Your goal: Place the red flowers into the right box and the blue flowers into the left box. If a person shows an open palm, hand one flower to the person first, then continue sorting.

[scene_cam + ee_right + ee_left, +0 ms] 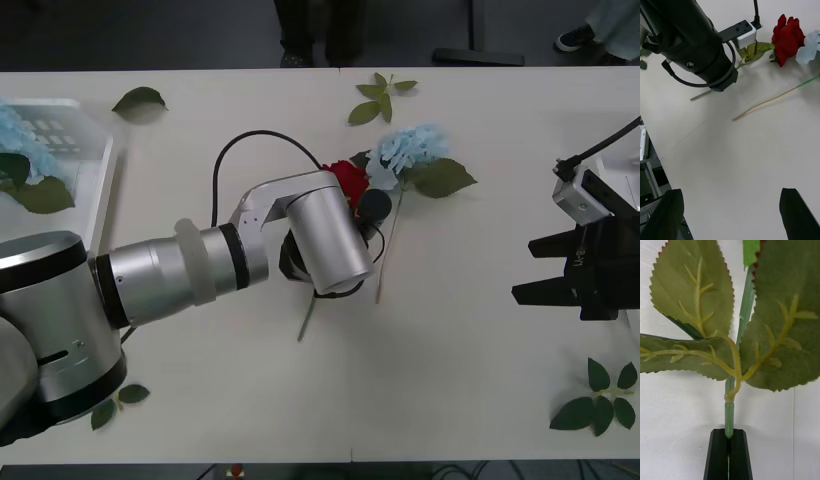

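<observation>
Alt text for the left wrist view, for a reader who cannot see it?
The left gripper has its black fingers shut on the green stem of a red flower, with serrated leaves spreading beyond over the white table.

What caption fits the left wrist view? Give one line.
Left end effector shut on a rose stem just below its leaves, over the white table.

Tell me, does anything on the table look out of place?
Yes. Loose leaf sprigs lie scattered near the table's edges, detached from any flower. The left claw pinches the red rose's stem.
</observation>
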